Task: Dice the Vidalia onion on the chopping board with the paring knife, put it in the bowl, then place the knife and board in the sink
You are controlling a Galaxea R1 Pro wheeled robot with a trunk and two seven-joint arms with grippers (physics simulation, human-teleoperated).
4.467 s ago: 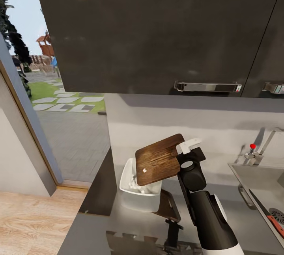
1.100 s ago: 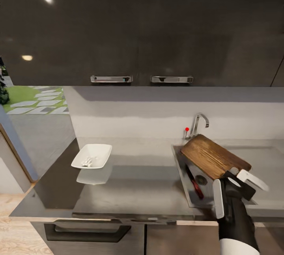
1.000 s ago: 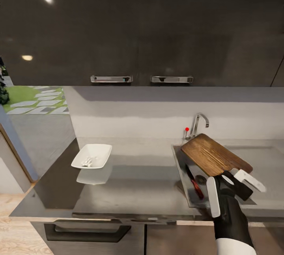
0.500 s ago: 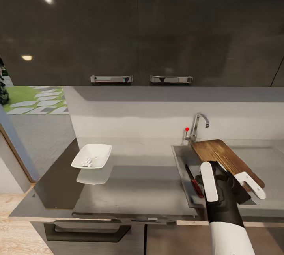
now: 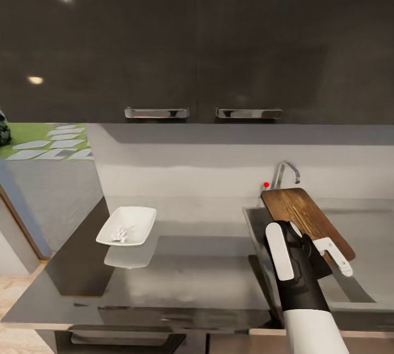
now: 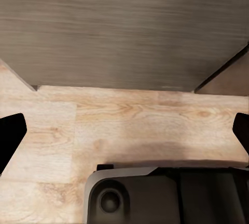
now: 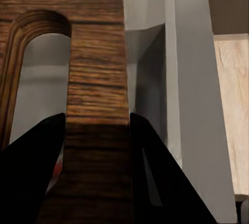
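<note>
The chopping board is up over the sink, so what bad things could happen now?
The right pincer grips the chopping board only by its handle end, so it might twist or slip. Held tilted above the sink, it could drop hard. Its far end sits near the tap and might bump it.
</note>
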